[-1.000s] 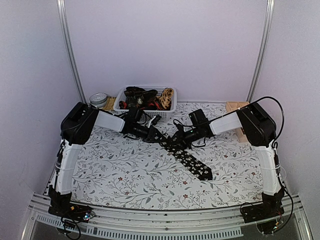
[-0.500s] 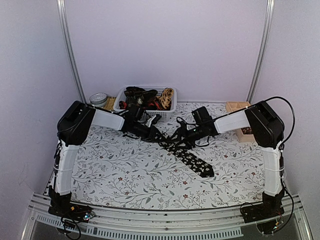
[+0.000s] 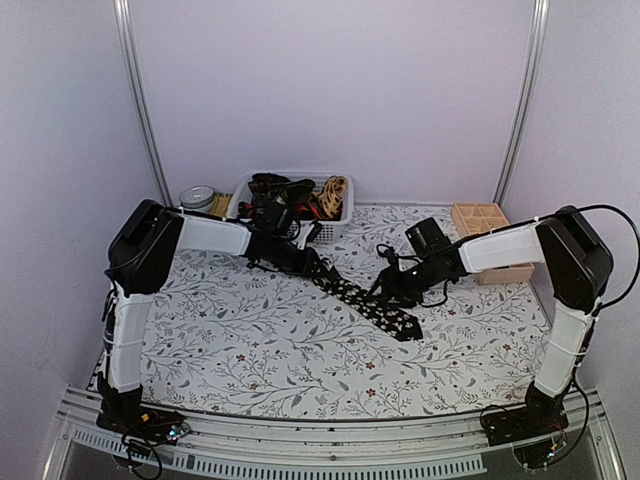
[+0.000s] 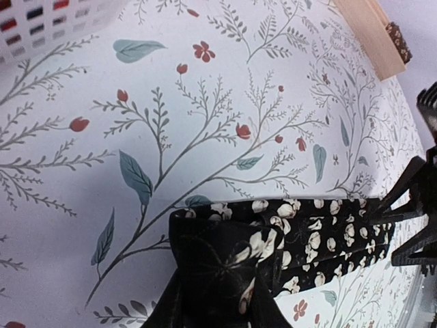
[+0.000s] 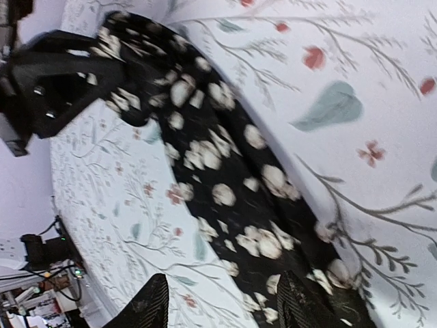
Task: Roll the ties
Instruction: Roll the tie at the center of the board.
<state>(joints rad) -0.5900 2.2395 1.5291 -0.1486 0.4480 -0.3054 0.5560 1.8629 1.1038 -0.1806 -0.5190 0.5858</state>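
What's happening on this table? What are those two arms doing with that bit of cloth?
Two robot arms are working on a black tie speckled with pale flowers, which lies slantwise on the flowered table. The left hand is at the tie's narrow end, where the cloth is bunched up. The right hand, fingers open, is over the wider stretch. Most of the tie lies flat, but a roll has begun to form. More ties sit in the white basket behind.

The tie (image 3: 365,305) is black, speckled with small cream flowers. The table cover (image 3: 250,350) is white — printed with grey-green leafy sprigs and tiny red blossoms.
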